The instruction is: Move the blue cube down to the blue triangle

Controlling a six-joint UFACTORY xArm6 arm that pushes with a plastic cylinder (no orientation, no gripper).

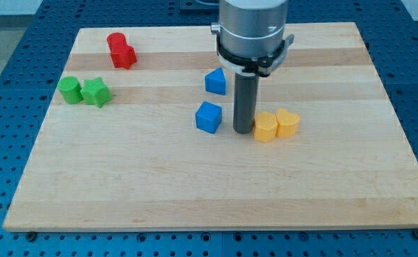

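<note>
My tip point(243, 131) rests on the board point(195, 193) at the frame's centre, holding nothing; the blue cube point(209, 117) sits just to its left, the yellow blocks point(276, 125) just to its right; the blue triangle point(215, 81) lies above the cube.
</note>
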